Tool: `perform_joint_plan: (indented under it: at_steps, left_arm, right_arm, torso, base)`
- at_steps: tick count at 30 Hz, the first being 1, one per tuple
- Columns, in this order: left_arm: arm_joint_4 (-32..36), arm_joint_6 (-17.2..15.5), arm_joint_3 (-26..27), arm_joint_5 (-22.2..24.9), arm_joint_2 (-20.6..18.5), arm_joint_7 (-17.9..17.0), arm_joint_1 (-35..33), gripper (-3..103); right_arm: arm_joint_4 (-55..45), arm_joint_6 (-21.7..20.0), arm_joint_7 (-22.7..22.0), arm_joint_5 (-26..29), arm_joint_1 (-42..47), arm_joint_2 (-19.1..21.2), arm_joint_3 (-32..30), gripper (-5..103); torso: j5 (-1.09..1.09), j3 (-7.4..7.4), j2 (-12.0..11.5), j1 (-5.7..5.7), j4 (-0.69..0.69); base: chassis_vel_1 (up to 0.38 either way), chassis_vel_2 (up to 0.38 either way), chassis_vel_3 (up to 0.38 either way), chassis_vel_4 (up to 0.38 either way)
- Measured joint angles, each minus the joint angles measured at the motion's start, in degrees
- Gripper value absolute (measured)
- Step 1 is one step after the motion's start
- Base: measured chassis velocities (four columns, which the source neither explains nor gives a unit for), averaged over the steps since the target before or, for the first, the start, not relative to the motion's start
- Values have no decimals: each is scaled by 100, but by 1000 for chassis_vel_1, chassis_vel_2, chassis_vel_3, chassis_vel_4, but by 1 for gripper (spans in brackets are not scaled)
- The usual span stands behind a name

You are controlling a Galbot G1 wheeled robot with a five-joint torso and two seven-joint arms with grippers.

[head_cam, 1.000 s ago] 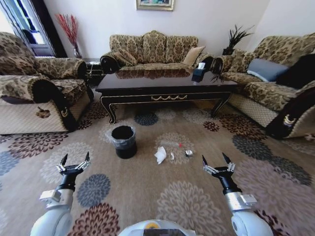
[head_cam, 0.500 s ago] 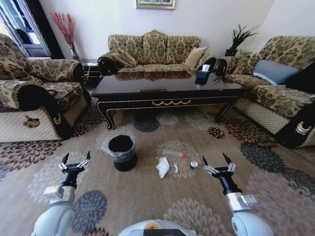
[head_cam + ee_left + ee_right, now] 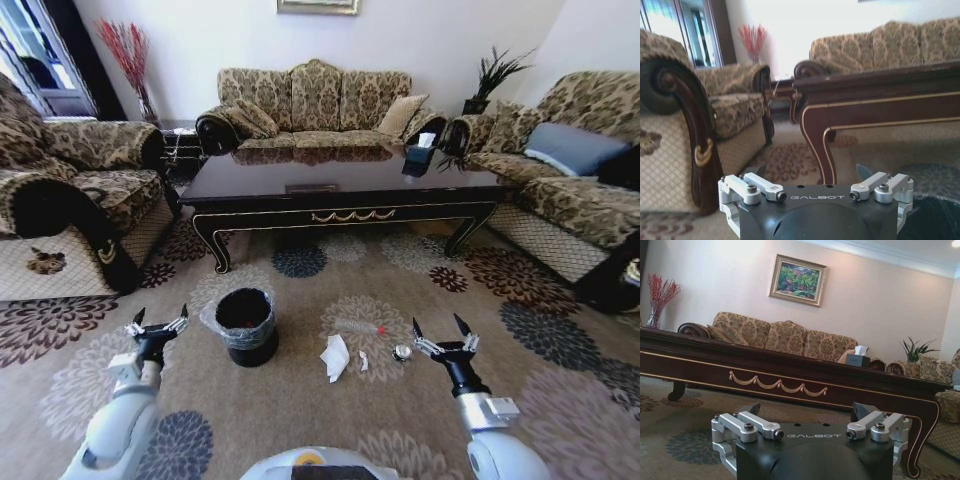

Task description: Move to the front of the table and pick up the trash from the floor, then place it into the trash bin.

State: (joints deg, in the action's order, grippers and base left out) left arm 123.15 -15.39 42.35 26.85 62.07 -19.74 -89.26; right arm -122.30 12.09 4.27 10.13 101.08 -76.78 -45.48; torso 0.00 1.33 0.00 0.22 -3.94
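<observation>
The dark glossy table (image 3: 340,185) with gold scroll trim stands ahead, and its apron also crosses the right wrist view (image 3: 790,372). On the carpet before it lies the trash: crumpled white paper (image 3: 335,356), a clear bottle with a red cap (image 3: 360,326), a shiny round bit (image 3: 402,352) and a tiny white scrap (image 3: 363,361). The black trash bin (image 3: 243,325) with a liner bag stands left of the litter. My left gripper (image 3: 159,323) hovers open left of the bin. My right gripper (image 3: 444,328) hovers open just right of the shiny bit. Neither holds anything.
Patterned sofas ring the carpet: one at the left (image 3: 70,190), one behind the table (image 3: 315,105), one at the right (image 3: 570,170). A tissue box (image 3: 417,158) sits on the table. A potted plant (image 3: 490,75) and red branches (image 3: 125,55) stand in the back corners.
The whole view has shifted: table, bin and litter now sit nearer and lower in the picture, so the camera has come closer. Both grippers stay open and empty.
</observation>
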Motion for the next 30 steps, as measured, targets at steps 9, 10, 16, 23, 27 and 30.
perform_joint_plan:
  at_steps: [9, 10, 16, 23, 27, 30]
  left_arm:
    - [-47, -1890, -157, 1258, -529, -547, 532, 100]
    - [-76, -1912, -195, 1292, -557, -549, 567, 100]
    - [-635, -1946, -1267, 2112, -982, -569, 1656, 100]
    - [-960, -2327, -1905, 3278, -1075, -1061, 2408, 100]
    - [-963, -2679, -1676, 4241, -1073, -1755, 2486, 100]
    - [-1010, -2710, -1636, 4514, -1085, -2014, 2569, 100]
  right_arm:
    - [111, 33, -2, 1, -80, 89, 129, 100]
    - [110, 35, -2, 3, -78, 89, 129, 100]
    - [-46, 36, -6, 75, -66, 45, 179, 100]
    - [-85, 31, -31, 66, -79, 22, 170, 100]
    - [-34, 46, -53, 75, -43, 1, 111, 100]
    - [26, 64, -58, 67, -43, -3, 121, 100]
  torso:
    - [1, 1, 0, 0, 3]
    - [1, 1, 0, 0, 2]
    - [1, 2, 0, 1, 2]
    - [-1, 2, 0, 1, 1]
    - [0, 2, 0, 1, 5]
    - [1, 2, 0, 1, 3]
  base:
    - [0, 0, 0, 0]
    - [0, 0, 0, 0]
    - [0, 0, 0, 0]
    - [0, 0, 0, 0]
    - [0, 0, 0, 0]
    - [0, 0, 0, 0]
